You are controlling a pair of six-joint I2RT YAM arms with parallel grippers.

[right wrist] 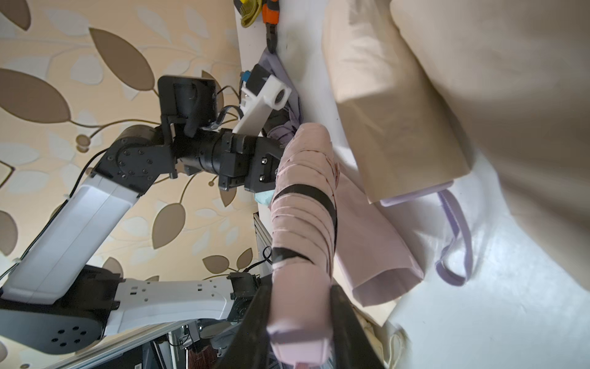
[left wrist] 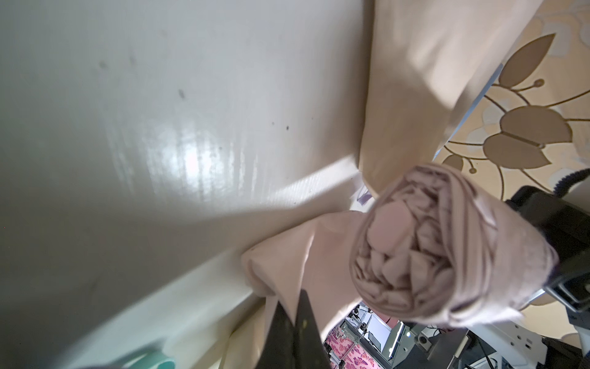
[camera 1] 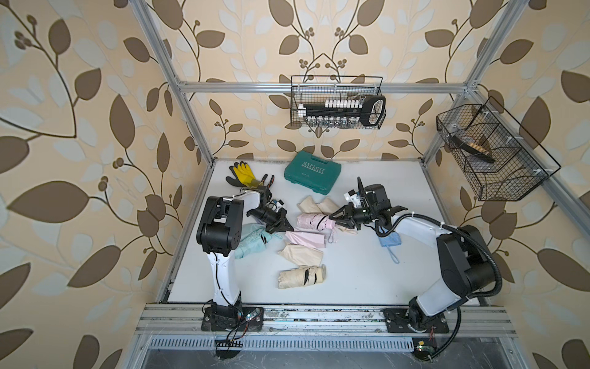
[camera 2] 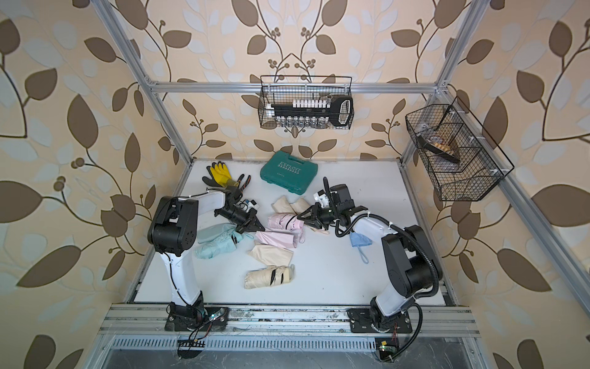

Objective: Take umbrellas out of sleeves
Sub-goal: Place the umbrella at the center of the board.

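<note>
Pink umbrella (right wrist: pixel 303 223) clamped by its handle in right fingers (right wrist: pixel 348 322), left fingers (left wrist: pixel 297 329) pinching pink sleeve (camera 1: pixel 305 239) just beside; with cream umbrella (camera 1: pixel 301 277), mint umbrella (camera 1: pixel 255 239), three bare; three cream sleeves (camera 1: pixel 300 254)

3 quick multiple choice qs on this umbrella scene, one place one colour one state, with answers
1. Where is the green case? A) at the back of the table, beside the gloves B) in a wire basket C) at the front edge
2. The right gripper holds an umbrella of which colour? A) mint B) pink C) blue
3. That umbrella is: A) inside its sleeve B) opened wide C) out of its sleeve, folded
Answers: 1 A, it lies at the far edge; 2 B, pink pleats sit in its grip; 3 C, the pink sleeve lies flat beside it.
</note>
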